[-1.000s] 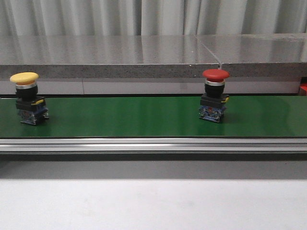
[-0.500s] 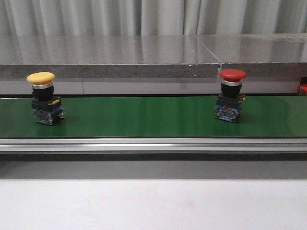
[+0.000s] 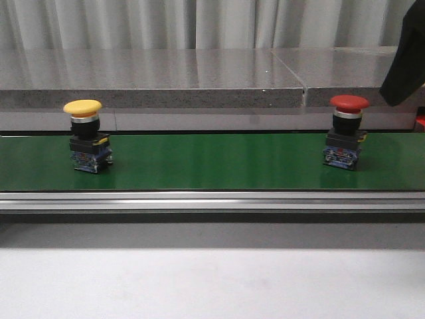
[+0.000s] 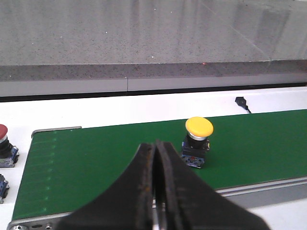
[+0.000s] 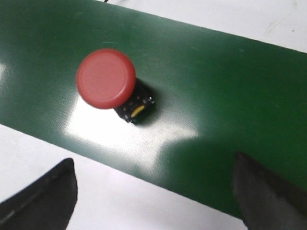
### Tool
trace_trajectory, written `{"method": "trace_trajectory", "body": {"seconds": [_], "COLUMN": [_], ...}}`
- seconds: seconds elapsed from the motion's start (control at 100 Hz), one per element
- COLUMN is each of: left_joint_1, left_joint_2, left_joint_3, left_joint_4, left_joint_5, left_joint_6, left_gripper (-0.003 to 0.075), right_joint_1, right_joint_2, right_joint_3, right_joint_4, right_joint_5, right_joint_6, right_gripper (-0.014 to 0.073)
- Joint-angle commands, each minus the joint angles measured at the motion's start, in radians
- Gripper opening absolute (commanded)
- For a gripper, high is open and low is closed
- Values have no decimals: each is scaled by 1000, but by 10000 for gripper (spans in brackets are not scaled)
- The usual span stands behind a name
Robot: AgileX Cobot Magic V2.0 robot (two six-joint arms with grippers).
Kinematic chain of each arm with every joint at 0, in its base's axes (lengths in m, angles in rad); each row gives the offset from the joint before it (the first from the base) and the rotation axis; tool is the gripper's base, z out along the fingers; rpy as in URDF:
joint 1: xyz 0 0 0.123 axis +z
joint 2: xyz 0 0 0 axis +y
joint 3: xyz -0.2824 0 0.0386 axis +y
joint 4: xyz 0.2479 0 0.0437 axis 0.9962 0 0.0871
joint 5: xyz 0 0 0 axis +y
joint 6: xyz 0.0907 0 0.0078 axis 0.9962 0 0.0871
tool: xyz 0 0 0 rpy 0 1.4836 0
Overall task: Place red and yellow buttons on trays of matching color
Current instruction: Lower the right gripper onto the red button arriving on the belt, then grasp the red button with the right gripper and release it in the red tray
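on the green belt (image 3: pixel 212 163), the yellow button (image 3: pixel 85 135) and red button (image 3: pixel 346 131) stand well apart; left gripper (image 4: pixel 156 191) pressed together, right gripper (image 5: pixel 153 191) spread wide above the red button.

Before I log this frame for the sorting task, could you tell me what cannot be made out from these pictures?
- Trays: only a piece of what looks like the red one appears, at the front view's right edge, so where the yellow button should go is unknown.
- Right gripper: only two finger ends show in the right wrist view; in the front view a dark shape is cut by the edge.
- Left gripper: absent from the front view.
- Second red button: cut by the left wrist view's edge.
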Motion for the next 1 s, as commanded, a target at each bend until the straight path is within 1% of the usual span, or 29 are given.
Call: {"method": "trace_trajectory", "body": {"seconds": [0.0, 0.3, 0.36, 0.43, 0.48, 0.5, 0.55, 0.58, 0.62, 0.65, 0.69, 0.8, 0.87, 0.99], "left_joint_1": [-4, -4, -4, -4, -4, -4, -4, -4, -4, -4, -4, -4, -4, -4], "left_joint_2": [6, 6, 6, 6, 6, 6, 6, 6, 6, 6, 6, 6, 6, 6], "left_joint_3": [-26, -26, -26, -26, -26, -26, -26, -26, -26, -26, -26, -26, -26, -26], "left_joint_4": [-34, -34, -34, -34, -34, -34, -34, -34, -34, -34, -34, -34, -34, -34], "left_joint_5": [-57, -57, -57, -57, -57, -57, -57, -57, -57, -57, -57, -57, -57, -57], "left_joint_6": [1, 1, 1, 1, 1, 1, 1, 1, 1, 1, 1, 1, 1, 1], "left_gripper": [-19, -19, -19, -19, -19, -19, -19, -19, -19, -19, -19, -19, -19, -19], "right_joint_1": [6, 25, 25, 25, 25, 25, 25, 24, 24, 23, 21, -13, -59, -176], "right_joint_2": [31, 162, 180, 200, 210, 213, 213, 213, 213, 213, 213, 213, 214, 236], "right_joint_3": [-63, -155, -163, -171, -178, -180, -185, -192, -208, -223, -251, -343, -401, -484], "right_joint_4": [21, 21, 20, 19, 19, 19, 19, 19, 19, 16, 10, -18, -28, -29], "right_joint_5": [-32, -43, -49, -49, -48, -45, -39, -23, 0, 22, 44, 98, 114, 96], "right_joint_6": [-19, -27, -27, -27, -27, -27, -27, -27, -27, -27, -27, -26, -26, -26], "right_gripper": [645, 645, 628, 549, 443, 413, 288, 230, 164, 137, 122, 122, 122, 122]}}
